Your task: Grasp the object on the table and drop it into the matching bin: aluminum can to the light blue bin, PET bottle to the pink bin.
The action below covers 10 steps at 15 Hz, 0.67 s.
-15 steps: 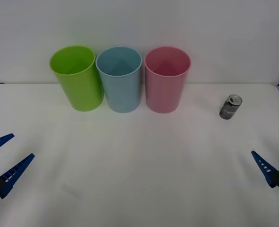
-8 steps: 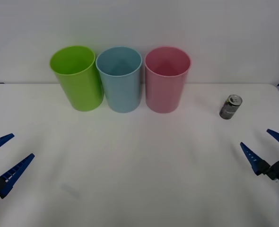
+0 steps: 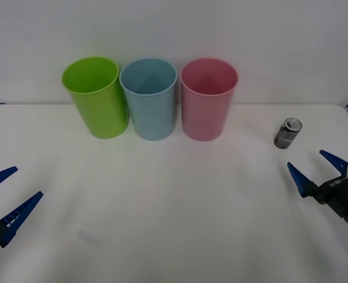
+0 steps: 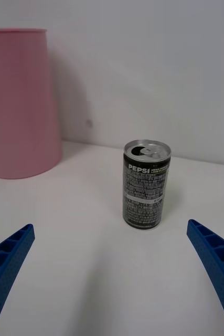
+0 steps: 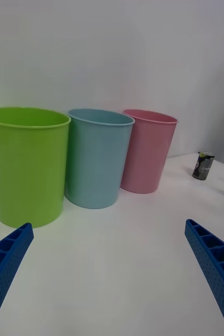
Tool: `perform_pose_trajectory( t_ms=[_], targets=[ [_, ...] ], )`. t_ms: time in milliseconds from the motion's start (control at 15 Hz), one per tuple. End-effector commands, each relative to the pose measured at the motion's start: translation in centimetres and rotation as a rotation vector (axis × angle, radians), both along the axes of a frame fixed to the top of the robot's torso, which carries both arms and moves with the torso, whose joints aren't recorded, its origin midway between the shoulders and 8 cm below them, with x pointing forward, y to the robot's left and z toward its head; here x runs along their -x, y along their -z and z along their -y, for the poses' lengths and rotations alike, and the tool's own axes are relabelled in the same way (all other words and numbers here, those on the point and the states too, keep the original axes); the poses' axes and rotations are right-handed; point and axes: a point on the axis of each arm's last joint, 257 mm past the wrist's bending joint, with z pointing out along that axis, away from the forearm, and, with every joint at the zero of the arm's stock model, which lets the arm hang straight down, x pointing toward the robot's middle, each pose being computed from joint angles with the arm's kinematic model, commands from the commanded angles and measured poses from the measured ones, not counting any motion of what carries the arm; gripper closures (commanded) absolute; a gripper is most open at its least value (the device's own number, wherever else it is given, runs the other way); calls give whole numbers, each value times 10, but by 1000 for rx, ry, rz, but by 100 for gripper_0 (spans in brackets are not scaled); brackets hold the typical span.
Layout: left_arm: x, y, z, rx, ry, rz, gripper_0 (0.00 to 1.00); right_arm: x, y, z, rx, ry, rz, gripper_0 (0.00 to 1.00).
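**Right gripper facing the can, fingers spread**

Right gripper (image 3: 315, 168) low over the table (image 3: 174, 224), fingers wide apart, holding nothing. Can (image 3: 288, 133) stands upright just ahead of it, in line with the gap. Pink bin (image 3: 209, 107) farther ahead, off to its left; light blue bin (image 3: 148, 99) beyond that. Left gripper (image 3: 9, 191) open, parked well apart.

I see three bins in a row at the far side of the counter (image 3: 174, 224). The can (image 3: 287, 133) stands alone to their right, a bit nearer.
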Motion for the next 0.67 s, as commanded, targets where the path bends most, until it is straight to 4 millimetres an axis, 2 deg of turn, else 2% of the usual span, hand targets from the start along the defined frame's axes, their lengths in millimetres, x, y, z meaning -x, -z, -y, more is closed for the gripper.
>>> perform_pose_trajectory(
  t_ms=[67, 667],
  targets=[
    [0, 0, 0, 0, 0, 0, 0, -18, 3, -2, -7, 30, -3, 0],
    [0, 0, 0, 0, 0, 0, 0, -73, 5, -3, -19, 105, -26, 0]
  ],
)
